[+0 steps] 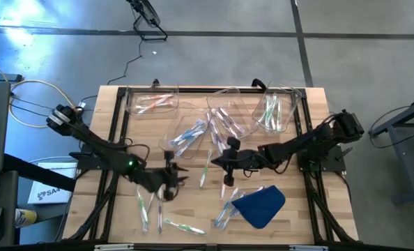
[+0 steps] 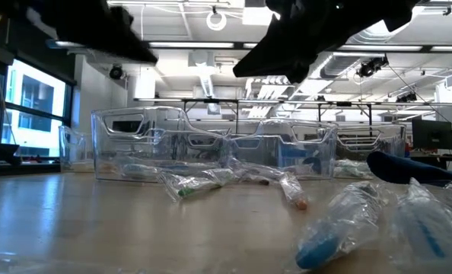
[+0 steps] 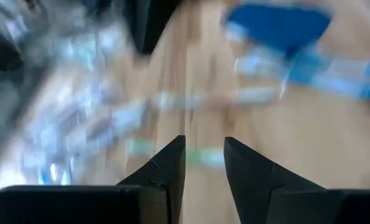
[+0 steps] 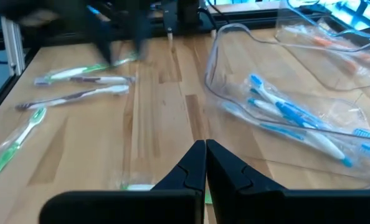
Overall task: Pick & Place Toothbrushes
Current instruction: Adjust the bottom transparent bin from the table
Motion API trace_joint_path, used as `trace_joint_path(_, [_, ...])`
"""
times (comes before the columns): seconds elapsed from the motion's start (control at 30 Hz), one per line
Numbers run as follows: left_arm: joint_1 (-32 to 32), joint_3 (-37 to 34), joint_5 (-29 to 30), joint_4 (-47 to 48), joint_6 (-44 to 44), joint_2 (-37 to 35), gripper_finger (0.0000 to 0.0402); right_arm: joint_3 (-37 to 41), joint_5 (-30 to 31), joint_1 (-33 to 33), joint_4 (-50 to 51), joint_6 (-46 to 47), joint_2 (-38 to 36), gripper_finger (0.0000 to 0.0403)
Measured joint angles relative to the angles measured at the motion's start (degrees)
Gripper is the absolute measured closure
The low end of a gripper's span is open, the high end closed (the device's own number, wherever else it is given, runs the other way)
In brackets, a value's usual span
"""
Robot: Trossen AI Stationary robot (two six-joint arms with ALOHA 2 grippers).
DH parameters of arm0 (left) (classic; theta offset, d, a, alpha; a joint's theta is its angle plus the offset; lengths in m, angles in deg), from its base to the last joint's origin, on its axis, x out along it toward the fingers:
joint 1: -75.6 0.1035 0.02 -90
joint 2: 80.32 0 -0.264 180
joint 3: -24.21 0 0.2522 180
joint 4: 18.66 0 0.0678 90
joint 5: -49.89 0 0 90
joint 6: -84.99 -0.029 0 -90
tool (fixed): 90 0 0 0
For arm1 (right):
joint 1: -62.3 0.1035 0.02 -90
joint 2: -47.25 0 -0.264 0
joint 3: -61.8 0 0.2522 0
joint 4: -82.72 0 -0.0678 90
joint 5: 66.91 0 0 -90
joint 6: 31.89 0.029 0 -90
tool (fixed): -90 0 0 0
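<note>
The high view looks straight down on the whole desk from well above. The low view sits at desk-top level, looking across at the bins and into the room behind. Each wrist view looks forward past its own fingers, close over the wood. The blue cloth shows in the high, low and left wrist views; the bin of blue toothbrushes shows in the high and right wrist views.

Left end effector hangs part-open mid-table; right end effector hangs closed.
</note>
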Motion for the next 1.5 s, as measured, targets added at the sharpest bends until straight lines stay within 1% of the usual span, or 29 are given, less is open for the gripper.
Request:
trace_joint_path(0.03, [0.86, -0.19, -0.77, 2.32, 0.87, -0.77, 0.0295, 0.00, 0.02, 0.25, 0.15, 0.00, 0.00, 0.0399])
trace_joint_path(0.1, [3.05, -0.04, -2.38, 3.61, 1.49, -2.22, 0.0295, 0.00, 0.16, 0.63, 0.25, -0.02, -0.02, 0.0399])
trace_joint_path(0.2, [6.09, -0.03, -4.68, 5.68, 0.08, -3.72, 0.0295, 0.00, 0.14, 0.80, 0.23, -0.02, -0.02, 0.0399])
trace_joint_path(0.33, [10.27, 0.01, -10.15, 6.51, -1.41, -5.57, 0.0295, 0.00, 0.38, 0.87, 0.40, -0.02, -0.02, 0.0399])
trace_joint_path(0.4, [12.50, -0.01, -13.78, 10.25, 1.00, -6.32, 0.0295, 0.00, 0.40, 0.87, 0.43, -0.02, -0.02, 0.0399])
trace_joint_path(0.47, [14.62, -0.02, -16.10, 13.26, 3.82, -6.44, 0.0295, 0.00, 0.40, 0.87, 0.43, -0.02, -0.02, 0.0399])
trace_joint_path(0.57, [16.89, -0.09, -16.57, 17.23, 4.56, -6.42, 0.0295, 0.00, 0.42, 0.85, 0.51, -0.22, -0.02, 0.0399])
trace_joint_path(0.67, [18.88, 0.03, -16.69, 16.78, 2.18, -6.68, 0.0295, 0.00, 0.41, 0.85, 0.81, -0.22, -0.02, 0.0399])
trace_joint_path(0.8, [21.17, 1.85, -17.07, 19.11, -1.12, -8.12, 0.0295, 0.02, 0.42, 0.80, 1.16, -0.22, -0.02, 0.0399])
trace_joint_path(0.97, [23.38, 5.82, -17.01, 30.97, -1.13, -9.45, 0.0295, 0.02, 0.40, 0.80, 1.96, -0.23, -0.02, 0.0399])
trace_joint_path(1.13, [26.48, 7.03, -17.91, 45.41, 4.30, -9.48, 0.0295, 0.02, 0.40, 0.80, 2.17, -0.24, -0.02, 0.0399])
trace_joint_path(1.37, [26.95, 6.22, -18.76, 45.92, 3.40, -9.44, 0.0295, 0.02, 0.40, 0.80, 2.15, -0.23, -0.02, 0.0399])
trace_joint_path(1.5, [26.85, 6.23, -20.43, 48.79, 3.98, -9.44, 0.0295, 0.02, 0.40, 0.86, 2.15, -0.22, -0.02, 0.0399])
